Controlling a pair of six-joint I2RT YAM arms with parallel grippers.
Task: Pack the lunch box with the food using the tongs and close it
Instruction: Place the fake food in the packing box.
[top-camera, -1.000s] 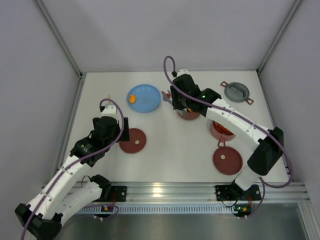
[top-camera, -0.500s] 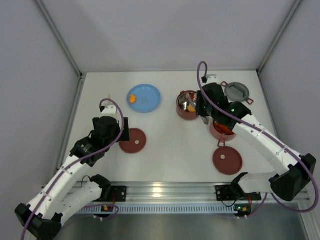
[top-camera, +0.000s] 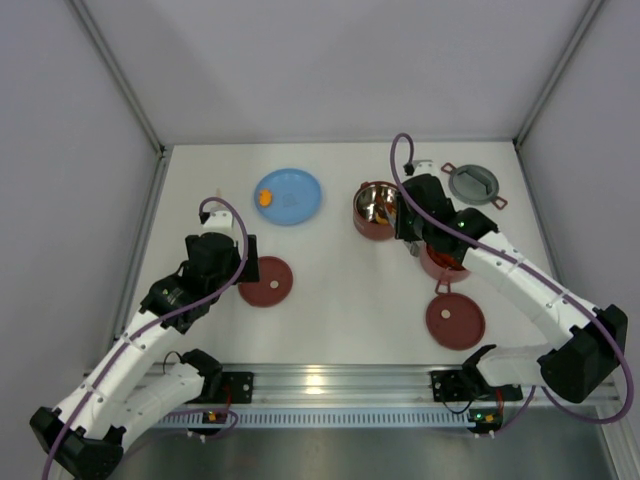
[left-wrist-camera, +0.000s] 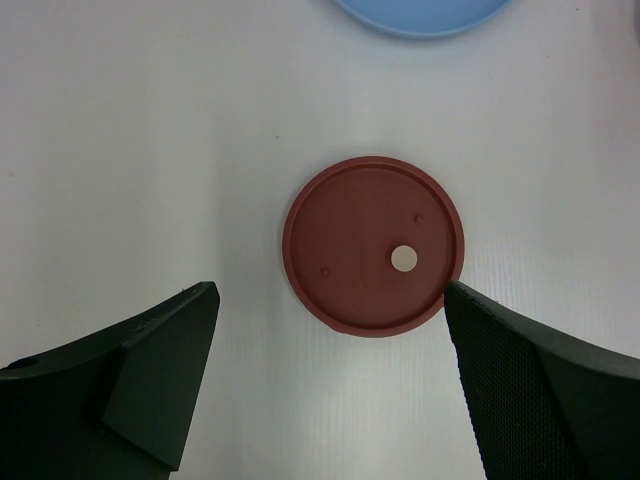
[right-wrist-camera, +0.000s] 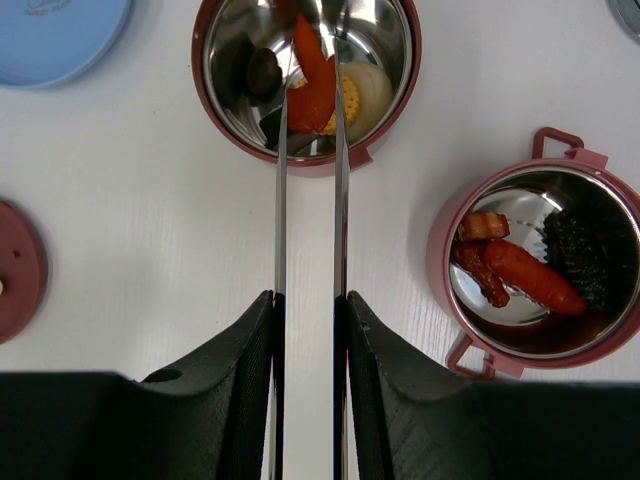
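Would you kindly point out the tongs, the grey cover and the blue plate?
tongs (right-wrist-camera: 340, 180), right wrist view, midway along one arm.
grey cover (top-camera: 473, 184), top external view, its centre.
blue plate (top-camera: 297, 196), top external view, bare middle.

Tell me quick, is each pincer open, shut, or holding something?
Left pincer: open, holding nothing, above a dark-red lid.
Right pincer: shut on the tongs, their tips over a bowl with food.
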